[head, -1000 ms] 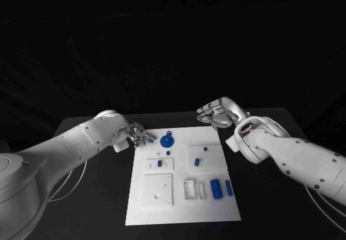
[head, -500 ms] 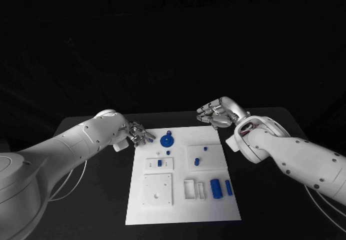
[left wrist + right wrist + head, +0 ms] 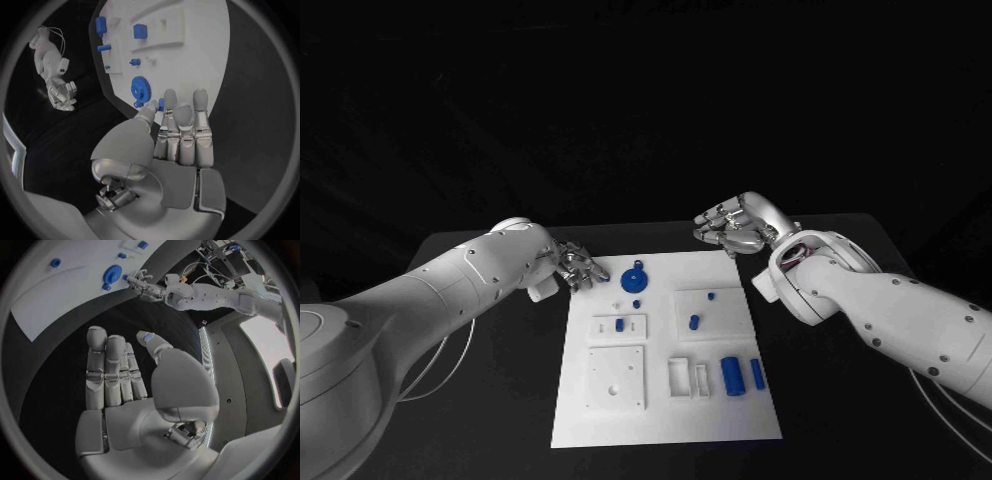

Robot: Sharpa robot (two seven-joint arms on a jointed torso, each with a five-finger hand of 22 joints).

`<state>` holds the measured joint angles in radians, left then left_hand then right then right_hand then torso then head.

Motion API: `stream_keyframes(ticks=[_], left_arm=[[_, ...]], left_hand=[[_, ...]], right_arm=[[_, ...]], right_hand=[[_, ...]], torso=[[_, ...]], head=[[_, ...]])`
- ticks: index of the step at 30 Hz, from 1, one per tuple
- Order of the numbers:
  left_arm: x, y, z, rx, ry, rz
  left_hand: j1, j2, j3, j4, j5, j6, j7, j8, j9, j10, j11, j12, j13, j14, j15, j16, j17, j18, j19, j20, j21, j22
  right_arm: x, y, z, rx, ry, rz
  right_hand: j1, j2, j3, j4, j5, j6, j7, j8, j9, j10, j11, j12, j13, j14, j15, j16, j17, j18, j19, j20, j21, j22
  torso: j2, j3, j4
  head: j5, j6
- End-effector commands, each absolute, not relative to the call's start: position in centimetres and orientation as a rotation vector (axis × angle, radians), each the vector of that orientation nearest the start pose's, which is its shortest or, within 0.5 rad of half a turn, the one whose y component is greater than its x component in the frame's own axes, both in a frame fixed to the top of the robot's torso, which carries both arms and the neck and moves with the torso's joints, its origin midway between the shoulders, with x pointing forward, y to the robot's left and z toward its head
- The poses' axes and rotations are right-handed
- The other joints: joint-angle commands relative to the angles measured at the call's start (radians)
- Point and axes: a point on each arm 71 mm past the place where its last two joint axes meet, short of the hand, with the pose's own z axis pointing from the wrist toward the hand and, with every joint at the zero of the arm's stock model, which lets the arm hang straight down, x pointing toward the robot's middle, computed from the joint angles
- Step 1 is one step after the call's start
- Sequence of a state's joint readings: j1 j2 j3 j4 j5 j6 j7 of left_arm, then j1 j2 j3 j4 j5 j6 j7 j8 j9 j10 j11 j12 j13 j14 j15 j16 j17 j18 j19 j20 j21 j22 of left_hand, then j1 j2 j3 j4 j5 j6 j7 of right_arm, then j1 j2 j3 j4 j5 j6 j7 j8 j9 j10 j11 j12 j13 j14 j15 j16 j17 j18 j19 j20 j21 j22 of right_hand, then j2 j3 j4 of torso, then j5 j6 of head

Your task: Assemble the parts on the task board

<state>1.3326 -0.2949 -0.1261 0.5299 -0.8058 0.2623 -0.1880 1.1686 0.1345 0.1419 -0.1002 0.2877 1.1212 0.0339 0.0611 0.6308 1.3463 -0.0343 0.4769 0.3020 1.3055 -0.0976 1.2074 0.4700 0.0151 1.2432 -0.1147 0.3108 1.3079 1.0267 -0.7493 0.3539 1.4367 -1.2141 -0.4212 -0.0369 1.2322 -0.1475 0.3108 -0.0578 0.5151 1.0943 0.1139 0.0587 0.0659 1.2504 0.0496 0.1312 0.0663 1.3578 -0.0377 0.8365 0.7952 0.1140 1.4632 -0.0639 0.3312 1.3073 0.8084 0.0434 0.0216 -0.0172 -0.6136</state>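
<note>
two hands: the left hand [image 3: 578, 268], fingers bent and closing on a small blue piece, sits just beside the blue gear [image 3: 633, 281] near the task board's [image 3: 661, 410] far left corner; the right hand [image 3: 733, 228], empty, hovers farther off.

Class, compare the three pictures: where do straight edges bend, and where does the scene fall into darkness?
Left wrist view: the task board edge curves, fisheye distortion; the left hand is brightly lit. Right wrist view: the board's edge bows likewise behind the right hand. Head view: board edges stay straight; everything beyond the black table is dark.
</note>
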Motion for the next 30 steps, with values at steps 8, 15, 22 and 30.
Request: stream_keyframes(ticks=[8, 15, 22, 30], left_arm=[[62.1, 20.7, -20.1, -0.480, 2.207, -0.593], [62.0, 20.8, -19.9, -0.507, 2.180, -0.615], [61.6, 21.4, -19.1, -0.645, 2.119, -0.606], [59.7, 21.8, -18.6, -0.701, 2.116, -0.574]], left_hand=[[0.022, 0.015, 0.066, -0.063, 0.062, -0.003, 0.007, 0.006, 0.031, 0.008, 0.001, -0.017, -0.011, -0.006, 0.003, 0.005, -0.001, 0.002, -0.013, 0.000, 0.023, 0.021], [0.006, 0.007, 0.096, -0.088, 0.097, 0.014, 0.004, 0.006, 0.037, 0.022, -0.002, -0.020, -0.014, 0.001, 0.000, 0.010, 0.003, 0.005, -0.015, -0.002, 0.041, 0.021], [-0.026, -0.012, 0.127, -0.111, 0.201, 0.048, -0.005, 0.009, 0.046, 0.053, -0.010, -0.025, -0.017, 0.022, -0.010, 0.016, 0.010, 0.007, -0.003, -0.012, 0.062, 0.020], [-0.091, -0.029, 0.152, -0.156, 0.266, 0.090, -0.019, 0.011, 0.043, 0.139, -0.017, -0.098, -0.053, 0.049, -0.017, -0.016, 0.016, 0.001, -0.002, -0.018, 0.070, 0.017]], right_arm=[[52.0, -20.4, -12.8, 0.302, 1.398, 0.904], [52.0, -20.5, -12.8, 0.302, 1.398, 0.902], [52.0, -20.9, -12.8, 0.303, 1.398, 0.896], [52.2, -21.4, -12.9, 0.310, 1.400, 0.882]], right_hand=[[-0.003, -0.004, 0.004, 0.001, 0.007, -0.003, 0.001, 0.004, 0.001, 0.007, -0.001, -0.005, -0.001, -0.002, 0.000, 0.004, -0.001, 0.016, 0.018, 0.004, -0.002, 0.036], [-0.003, -0.004, 0.004, 0.001, 0.007, -0.003, 0.001, 0.004, 0.001, 0.007, -0.001, -0.005, -0.001, -0.002, 0.000, 0.004, -0.001, 0.016, 0.018, 0.004, -0.002, 0.036], [-0.003, -0.004, 0.004, 0.001, 0.007, -0.003, 0.001, 0.004, 0.001, 0.007, -0.001, -0.005, -0.001, -0.002, 0.000, 0.004, -0.001, 0.016, 0.018, 0.004, -0.002, 0.036], [-0.003, -0.004, 0.004, 0.001, 0.007, -0.003, 0.001, 0.004, 0.001, 0.007, -0.001, -0.005, -0.001, -0.002, 0.000, 0.004, -0.001, 0.016, 0.018, 0.004, -0.002, 0.036]], torso=[[0.000, -0.0002, 0.0006], [-0.001, 0.0000, 0.0021], [-0.004, -0.0022, 0.0045], [-0.018, -0.0110, 0.0153]], head=[[0.004, 0.001], [0.010, 0.001], [0.018, 0.002], [0.038, -0.006]])
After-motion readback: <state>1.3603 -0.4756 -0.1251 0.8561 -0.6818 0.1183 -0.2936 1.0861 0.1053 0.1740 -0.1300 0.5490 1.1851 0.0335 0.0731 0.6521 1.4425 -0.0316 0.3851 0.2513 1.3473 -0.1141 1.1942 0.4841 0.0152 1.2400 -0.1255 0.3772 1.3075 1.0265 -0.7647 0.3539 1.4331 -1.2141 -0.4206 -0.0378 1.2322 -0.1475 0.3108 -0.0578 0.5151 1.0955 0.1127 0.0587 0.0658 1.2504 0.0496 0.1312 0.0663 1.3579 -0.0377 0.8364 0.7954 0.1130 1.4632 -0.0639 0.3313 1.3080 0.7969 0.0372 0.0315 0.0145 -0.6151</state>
